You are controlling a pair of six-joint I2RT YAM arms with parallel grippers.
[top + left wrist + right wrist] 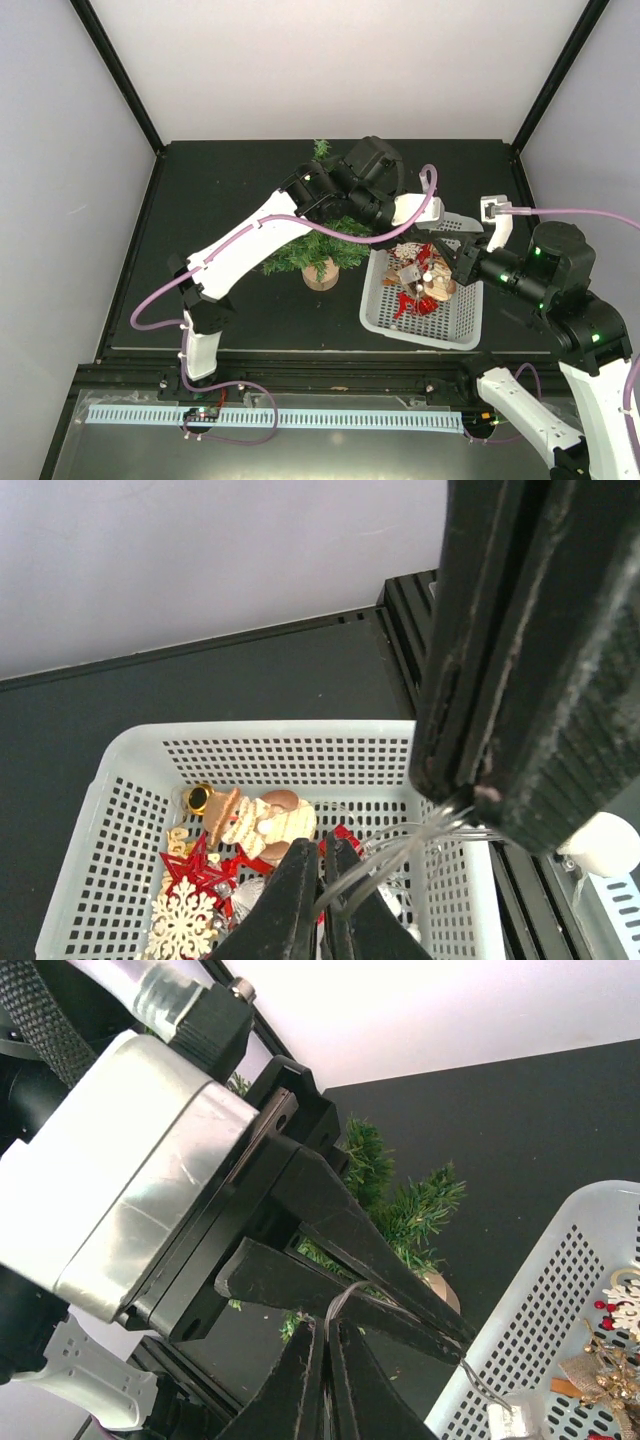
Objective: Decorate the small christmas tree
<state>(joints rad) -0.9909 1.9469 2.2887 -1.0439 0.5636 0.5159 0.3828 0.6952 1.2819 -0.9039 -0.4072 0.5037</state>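
Observation:
The small christmas tree (318,245) stands on its wooden disc base left of the white basket (425,330); it also shows in the right wrist view (400,1210). My left gripper (424,238) reaches over the tree to the basket's far end. It is shut on a thin clear wire string (400,850), fingertips close together (320,880). My right gripper (462,264) meets it there and is shut on the same wire (345,1295), its fingertips (325,1345) just above the left fingers. The wire trails down into the basket.
The basket (300,750) holds a cream snowflake (182,925), a red star (195,868), a knitted figure (255,820) and a gold bell (198,798). The left arm spans above the tree. The black table's raised edge runs just behind and right of the basket.

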